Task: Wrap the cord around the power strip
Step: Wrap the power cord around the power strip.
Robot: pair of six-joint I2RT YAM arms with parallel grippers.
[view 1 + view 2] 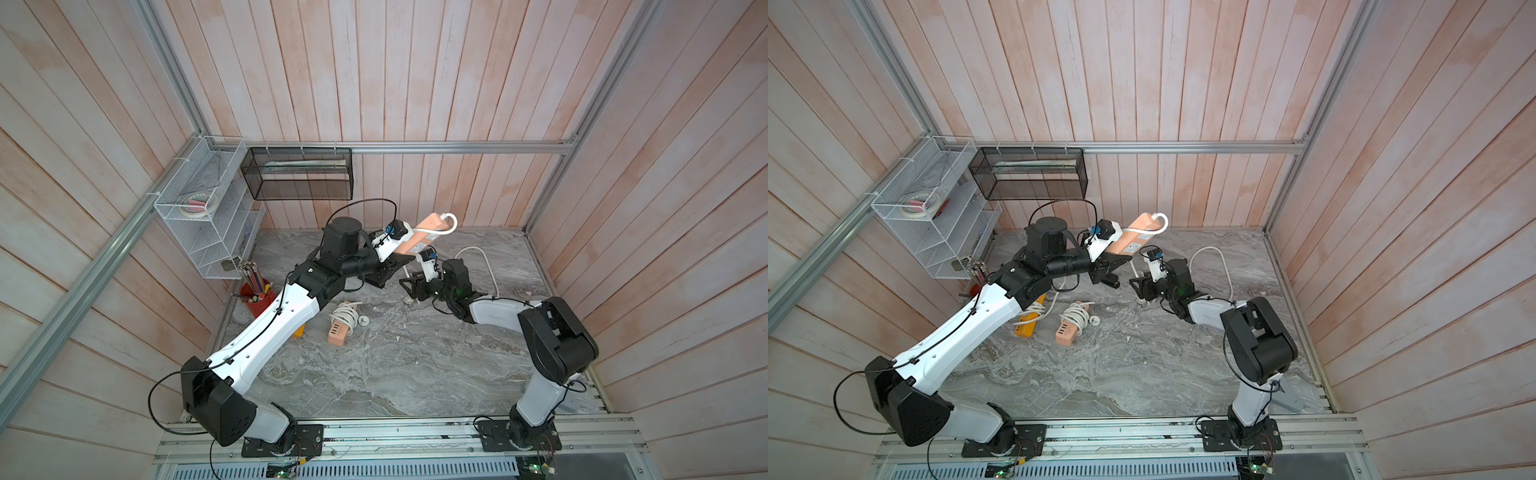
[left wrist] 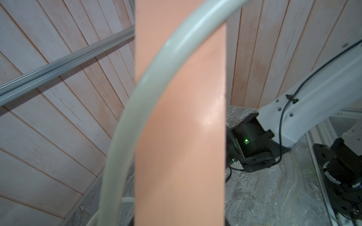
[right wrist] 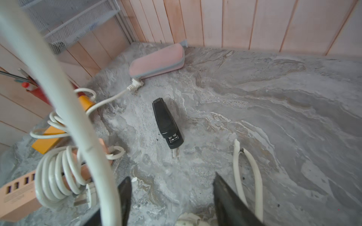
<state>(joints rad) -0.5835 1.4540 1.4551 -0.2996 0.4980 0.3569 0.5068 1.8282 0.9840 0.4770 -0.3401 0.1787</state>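
My left gripper (image 1: 397, 262) is clamped on the power strip (image 1: 428, 232), which is raised over the table's (image 1: 415, 374) far edge. The cord (image 2: 127, 125) crosses it about once; the rest trails down to the table. My right gripper (image 3: 172, 176) stands open and empty. I judge wrapping barely begun.

The cord (image 1: 491, 268) lies right of the power strip (image 1: 430, 233).

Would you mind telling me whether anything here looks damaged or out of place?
The white cord on the table beside the right gripper looks torn or sharply kinked at its bend; I cannot tell which.
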